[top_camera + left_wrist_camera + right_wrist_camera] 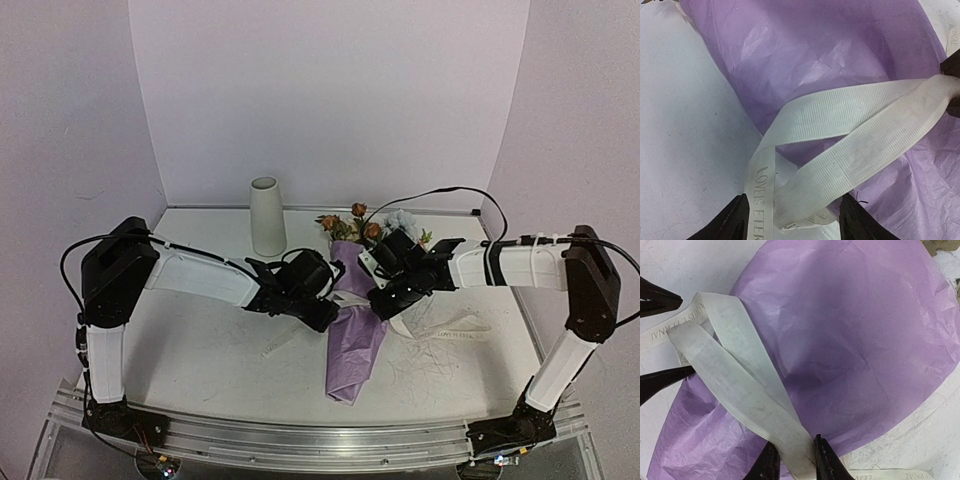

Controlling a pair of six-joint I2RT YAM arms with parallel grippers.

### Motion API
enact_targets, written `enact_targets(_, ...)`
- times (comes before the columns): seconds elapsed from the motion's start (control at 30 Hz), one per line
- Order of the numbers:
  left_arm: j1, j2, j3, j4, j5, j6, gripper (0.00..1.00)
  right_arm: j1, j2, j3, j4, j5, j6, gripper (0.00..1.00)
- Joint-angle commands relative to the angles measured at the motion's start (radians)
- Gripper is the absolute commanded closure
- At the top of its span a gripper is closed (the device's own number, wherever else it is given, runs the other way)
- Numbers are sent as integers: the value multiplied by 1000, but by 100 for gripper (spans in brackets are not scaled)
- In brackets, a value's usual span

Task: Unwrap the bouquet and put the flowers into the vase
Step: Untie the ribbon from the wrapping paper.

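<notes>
Lilac walls point(320, 90) close in a white table point(200, 350). On it we see the bouquet point(352, 335) lying at the middle, its flowers point(358, 226) pointing far and its tip near. The vase point(266, 215) stands upright at the far left, apart from the bouquet. A cream ribbon point(850, 135) runs across the crinkled paper point(850, 350). The left jaws, at the bouquet's left side, stand spread, with a loop of ribbon lying between them. The right jaws, at its right side, pinch the ribbon's other end.
</notes>
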State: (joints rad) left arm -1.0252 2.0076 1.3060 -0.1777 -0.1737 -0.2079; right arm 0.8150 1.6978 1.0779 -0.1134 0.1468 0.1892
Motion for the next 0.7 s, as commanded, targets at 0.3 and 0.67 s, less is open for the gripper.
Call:
enact_targets(0.3,-4,-7,91,43,-141,-20,53,5,-69,-33,-71,64,35,68)
enact_targets(0.67,-4,-8,76,37,-164,-39,89,4,-119,-66,-86,122,63,85)
